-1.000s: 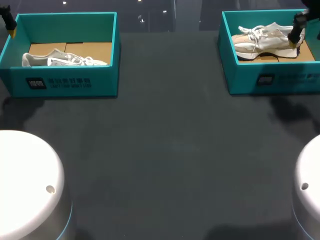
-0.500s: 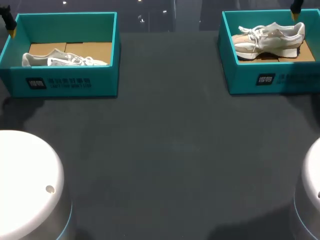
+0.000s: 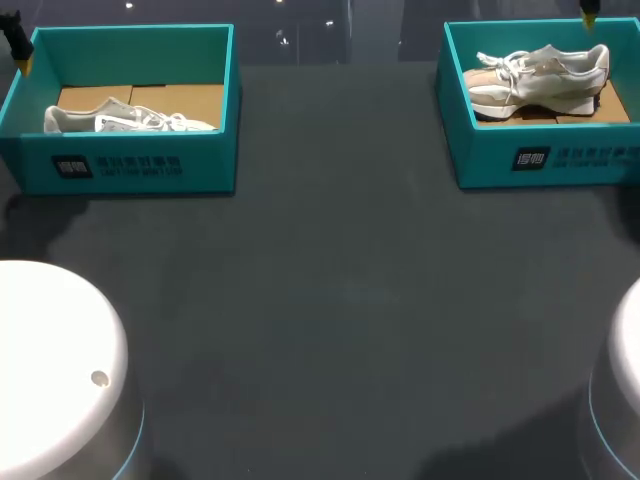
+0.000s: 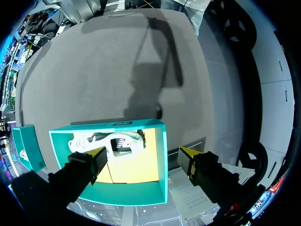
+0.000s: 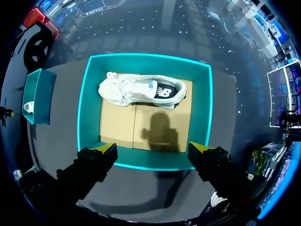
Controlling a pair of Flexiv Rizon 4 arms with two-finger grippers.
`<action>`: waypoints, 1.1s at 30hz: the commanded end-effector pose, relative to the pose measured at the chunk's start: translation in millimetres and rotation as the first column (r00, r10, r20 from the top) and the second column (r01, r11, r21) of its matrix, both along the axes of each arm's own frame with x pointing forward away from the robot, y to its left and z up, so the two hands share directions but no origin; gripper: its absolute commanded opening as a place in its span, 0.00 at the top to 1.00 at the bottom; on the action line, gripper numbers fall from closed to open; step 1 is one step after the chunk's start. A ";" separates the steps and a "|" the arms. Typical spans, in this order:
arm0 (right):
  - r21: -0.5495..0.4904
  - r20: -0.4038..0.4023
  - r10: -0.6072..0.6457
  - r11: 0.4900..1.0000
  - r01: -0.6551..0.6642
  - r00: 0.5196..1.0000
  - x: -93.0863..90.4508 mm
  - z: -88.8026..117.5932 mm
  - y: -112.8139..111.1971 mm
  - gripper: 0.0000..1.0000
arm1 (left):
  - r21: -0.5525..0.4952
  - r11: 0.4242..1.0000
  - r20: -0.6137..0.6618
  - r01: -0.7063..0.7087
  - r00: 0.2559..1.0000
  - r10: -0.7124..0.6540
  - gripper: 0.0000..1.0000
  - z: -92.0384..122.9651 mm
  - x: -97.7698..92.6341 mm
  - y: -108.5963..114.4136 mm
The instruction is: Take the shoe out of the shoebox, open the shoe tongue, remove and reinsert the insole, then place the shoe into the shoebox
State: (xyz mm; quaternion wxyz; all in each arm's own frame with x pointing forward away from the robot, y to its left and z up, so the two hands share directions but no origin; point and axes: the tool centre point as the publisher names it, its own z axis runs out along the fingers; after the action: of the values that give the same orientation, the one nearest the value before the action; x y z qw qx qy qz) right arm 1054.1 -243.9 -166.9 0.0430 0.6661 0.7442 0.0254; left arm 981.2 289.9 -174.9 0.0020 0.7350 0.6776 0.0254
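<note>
While both shoes are seen lying inside their boxes, the last step, putting the shoe back, is judged already done. The right pincer (image 5: 153, 149) is held wide open and empty above the near wall of the right shoebox (image 5: 146, 56). The right shoe (image 5: 141, 90) is lodged along the opposite wall, on the cardboard floor. The left pincer (image 4: 141, 155) is likewise spread wide with nothing gripped, above the left shoebox (image 4: 122, 193), in which the left shoe (image 4: 110, 141) is laid close to one wall.

If either pincer were lowered where it hangs, a finger could be brought down on a teal rim, and the box dented or shoved across the counter (image 3: 340, 300). Little room is left between shoe and wall, so only laces might be caught and the shoe let slip. A light box, held down by nothing, could be dragged up with the shoe.
</note>
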 end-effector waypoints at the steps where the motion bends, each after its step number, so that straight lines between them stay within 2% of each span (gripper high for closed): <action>1: -0.071 0.034 0.001 0.998 0.001 0.999 23.9 0.0 5.2 0.00 | 0.002 1.000 0.003 0.001 1.000 -0.001 0.00 0.4 -1.7 0.1; 7: -0.135 0.057 0.022 0.991 -0.015 0.998 51.8 -11.4 -0.9 0.00 | 0.002 1.000 0.003 0.001 1.000 -0.001 0.00 0.4 -1.7 0.1; 20: -0.209 0.085 -0.058 0.975 0.075 0.995 88.4 -55.7 -33.7 0.00 | 0.002 1.000 0.003 0.001 1.000 -0.001 0.00 0.4 -1.7 0.1; 33: -0.226 0.065 -0.116 0.966 0.128 0.991 101.8 -101.9 -52.6 0.00 | 0.002 1.000 0.003 0.001 1.000 -0.001 0.00 0.4 -1.7 0.1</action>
State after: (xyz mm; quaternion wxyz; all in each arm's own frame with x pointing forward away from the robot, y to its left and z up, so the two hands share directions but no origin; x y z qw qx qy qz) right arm 1146.6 -295.8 -259.2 0.1430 0.6996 0.6989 -0.0406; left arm 981.2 289.8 -174.9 0.0020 0.7351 0.6775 0.0254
